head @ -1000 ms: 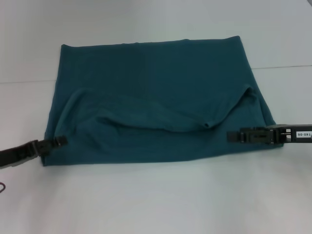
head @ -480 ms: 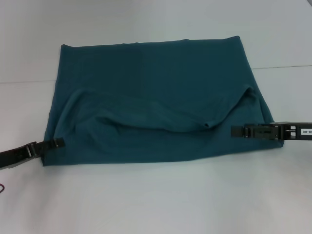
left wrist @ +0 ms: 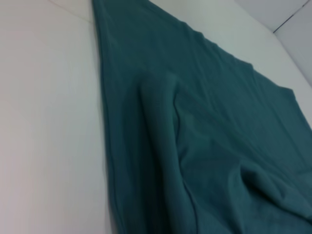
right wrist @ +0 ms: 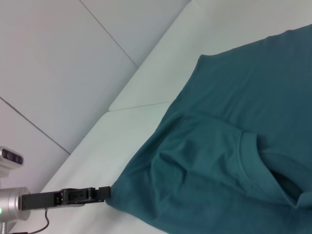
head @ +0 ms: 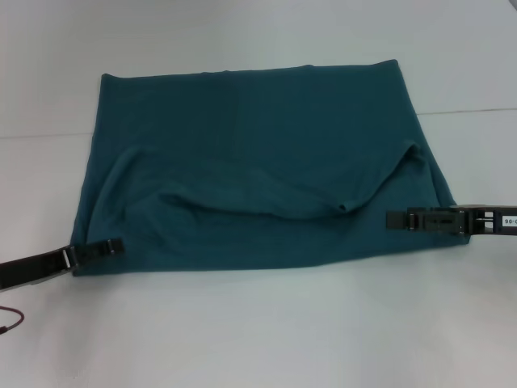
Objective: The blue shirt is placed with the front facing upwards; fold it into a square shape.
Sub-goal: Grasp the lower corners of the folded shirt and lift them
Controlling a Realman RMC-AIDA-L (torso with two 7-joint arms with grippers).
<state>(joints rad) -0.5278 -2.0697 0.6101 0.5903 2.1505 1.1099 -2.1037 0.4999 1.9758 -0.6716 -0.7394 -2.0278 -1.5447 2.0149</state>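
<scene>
The blue shirt lies folded into a broad rectangle on the white table, plain teal side up, no lettering showing. A sleeve with its cuff is folded across the near half and makes a raised ridge. My left gripper lies low at the shirt's near left corner, its tip just over the cloth edge; the right wrist view shows the left gripper touching that corner. My right gripper reaches in from the right over the near right part of the shirt. The left wrist view shows only the shirt and table.
The white table has bare surface in front of the shirt and to both sides. A thin reddish cable lies at the near left edge. A seam crosses the table beneath the shirt.
My left gripper has dropped nearer and slid inward along the shirt's near left corner. The right gripper has drawn back slightly to the right. The shirt has not shifted.
</scene>
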